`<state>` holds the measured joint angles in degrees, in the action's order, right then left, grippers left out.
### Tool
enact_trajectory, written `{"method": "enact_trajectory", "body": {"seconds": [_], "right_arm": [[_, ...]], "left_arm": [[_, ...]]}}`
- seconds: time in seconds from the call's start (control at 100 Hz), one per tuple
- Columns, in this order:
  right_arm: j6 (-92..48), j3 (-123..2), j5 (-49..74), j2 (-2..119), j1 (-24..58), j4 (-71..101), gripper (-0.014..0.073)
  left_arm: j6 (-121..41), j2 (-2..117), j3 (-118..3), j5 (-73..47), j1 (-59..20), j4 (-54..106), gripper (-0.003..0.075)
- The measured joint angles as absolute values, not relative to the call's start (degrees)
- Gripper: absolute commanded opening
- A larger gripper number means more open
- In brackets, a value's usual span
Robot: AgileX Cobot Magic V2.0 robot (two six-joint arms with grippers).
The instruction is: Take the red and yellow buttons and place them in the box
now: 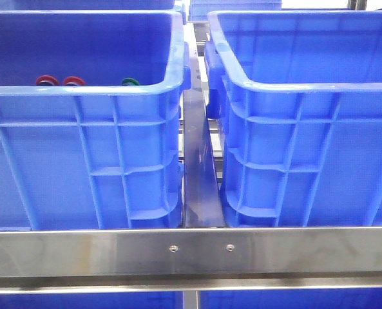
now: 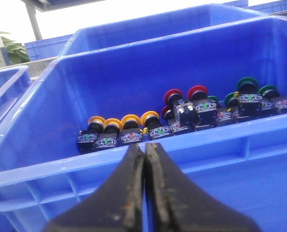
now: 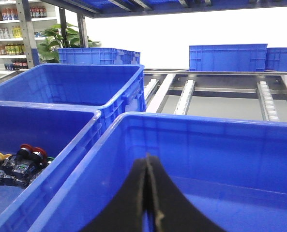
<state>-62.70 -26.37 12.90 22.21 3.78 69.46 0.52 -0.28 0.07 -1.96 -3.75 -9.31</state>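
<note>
Two blue crates stand side by side on a steel-framed roller rack, separated by a narrow gap. The left crate holds the stock of push-buttons; the right crate is the likely receiving box, and the part of its interior that shows in the right wrist view is bare.

In the left wrist view, the buttons sit in a cluster more than one deep in the left crate, sorted by cap colour: yellow buttons, then red buttons, then green buttons. Each rests on its contact block with the cap raised. This grouping keeps the two wanted colours adjacent and the green ones apart, so a pick can be aimed by colour zone. In the front view, only red and green cap tops show above the near rim.

The left claw hangs over the near rim of the left crate with its fingers pressed together and nothing between them. The right claw hangs over the near wall of the right crate, likewise clenched and empty.

No red or yellow button is seen in the right crate. The scene fits either a pause between transfers or a stage where all buttons remain in stock; the hidden crate floor does not settle which.
</note>
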Motion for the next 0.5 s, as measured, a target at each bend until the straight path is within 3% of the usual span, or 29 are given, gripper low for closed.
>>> {"method": "enact_trajectory", "body": {"seconds": [0.5], "right_arm": [[-60.91, -26.37, 11.57, 22.21, 3.78, 68.68, -0.0068]], "left_arm": [[0.52, -0.28, 0.07, -1.83, -3.63, -9.31, -0.0019]]}}
